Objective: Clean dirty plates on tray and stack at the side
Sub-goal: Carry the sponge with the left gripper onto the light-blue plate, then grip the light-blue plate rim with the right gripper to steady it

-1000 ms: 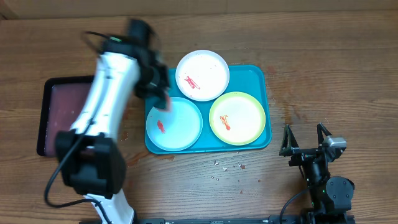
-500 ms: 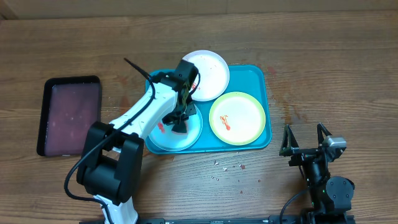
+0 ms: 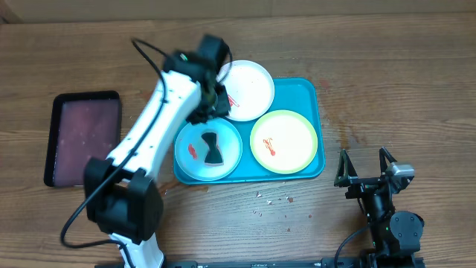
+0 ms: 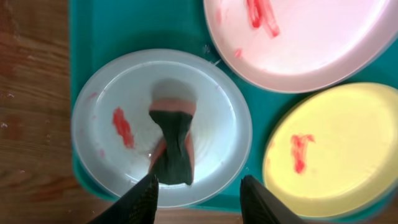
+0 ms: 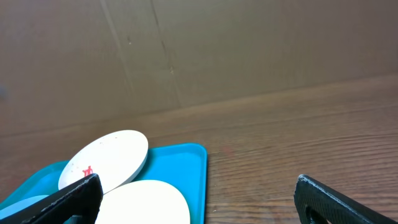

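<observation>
K: Turquoise tray: what changed since half a second ago?
M: left gripper was down on the pale blue plate with the dark wad in its fingers; now it's lifted and back over the tray's far-left corner; wad left behind on the middle of the blue plate, pinched at the waist; cloth or sponge, cannot tell.
K: Jaws?
M: released; wrist view has both fingers spread above the wad, clear of it; nothing held.
K: Anything else moved?
M: no; plates, both trays and right arm match the earlier frames; right gripper sits by the near-right corner of the table, jaws wide, empty.
K: Counts?
M: three plates, all on the turquoise tray; one white plate at the far edge, hanging over the rim; the pale blue one in the near-left corner; one yellow-green plate in the near-right part; the red smears show on all three, one main mark each.
K: Rest?
M: one wad; two trays; second is the black tray with maroon inside, near the table's left edge, apart from the turquoise one; two arms; a few crumbs on the table just off the turquoise tray's near edge.
</observation>
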Motion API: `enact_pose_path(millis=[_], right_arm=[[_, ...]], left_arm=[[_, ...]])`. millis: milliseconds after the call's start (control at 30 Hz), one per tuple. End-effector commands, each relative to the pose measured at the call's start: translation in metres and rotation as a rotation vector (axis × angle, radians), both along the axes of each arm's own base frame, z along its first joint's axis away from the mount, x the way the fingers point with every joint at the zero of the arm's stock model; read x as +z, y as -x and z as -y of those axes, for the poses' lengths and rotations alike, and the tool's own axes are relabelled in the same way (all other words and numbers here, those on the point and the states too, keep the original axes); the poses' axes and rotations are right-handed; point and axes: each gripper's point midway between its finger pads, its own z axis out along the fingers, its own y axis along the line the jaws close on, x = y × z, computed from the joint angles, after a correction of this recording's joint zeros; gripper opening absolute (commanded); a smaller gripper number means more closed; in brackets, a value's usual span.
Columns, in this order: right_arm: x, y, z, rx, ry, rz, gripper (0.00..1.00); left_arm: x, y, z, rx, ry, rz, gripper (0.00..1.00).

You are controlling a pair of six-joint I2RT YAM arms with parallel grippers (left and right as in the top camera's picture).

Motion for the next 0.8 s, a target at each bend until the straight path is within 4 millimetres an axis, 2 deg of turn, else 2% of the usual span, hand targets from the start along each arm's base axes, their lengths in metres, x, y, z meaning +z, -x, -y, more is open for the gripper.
enact_pose_path(millis=[0, 100, 133, 167, 233, 300, 400, 500, 533, 567, 600, 667, 767], right_arm=[[-0.002, 0.0, 0.0, -0.001, -0.008, 0.003, 1.0], [0.002, 0.0, -0.002, 0.009, -0.02, 0.017, 1.0], [0.007, 0.001, -0.006, 0.036, -0.049, 0.034, 1.0], [0.01, 0.003, -0.02, 0.116, -0.115, 0.032, 1.0], [0.013, 0.009, -0.039, 0.232, -0.212, 0.016, 1.0], [0.032, 0.019, -0.057, 0.362, -0.323, 0.046, 1.0], [0.092, 0.041, -0.068, 0.483, -0.29, 0.298, 1.0], [0.167, 0.079, -0.059, 0.48, -0.244, 0.616, 1.0], [0.188, 0.087, -0.055, 0.46, -0.236, 0.66, 1.0], [0.199, 0.09, -0.055, 0.451, -0.213, 0.665, 1.0], [0.211, 0.088, -0.055, 0.428, -0.179, 0.621, 1.0], [0.219, 0.073, -0.052, 0.359, -0.094, 0.462, 1.0], [0.211, 0.039, -0.044, 0.271, 0.028, 0.107, 1.0]], left_arm=[[0.087, -0.014, -0.015, 0.0, 0.067, 0.186, 0.44], [0.13, -0.008, -0.04, 0.051, 0.077, 0.298, 0.5], [0.141, -0.004, -0.048, 0.07, 0.078, 0.322, 0.62], [0.15, 0.001, -0.058, 0.09, 0.079, 0.341, 1.0], [0.16, 0.014, -0.075, 0.13, 0.073, 0.347, 1.0], [0.161, 0.025, -0.09, 0.161, 0.045, 0.325, 1.0], [0.154, 0.041, -0.11, 0.195, -0.04, 0.263, 1.0], [0.144, 0.047, -0.115, 0.198, -0.071, 0.217, 1.0], [0.143, 0.048, -0.115, 0.198, -0.073, 0.208, 1.0], [0.141, 0.049, -0.114, 0.196, -0.07, 0.198, 0.99], [0.14, 0.05, -0.112, 0.193, -0.06, 0.187, 1.0], [0.138, 0.051, -0.108, 0.187, -0.043, 0.177, 1.0], [0.136, 0.05, -0.106, 0.185, -0.036, 0.17, 1.0]])
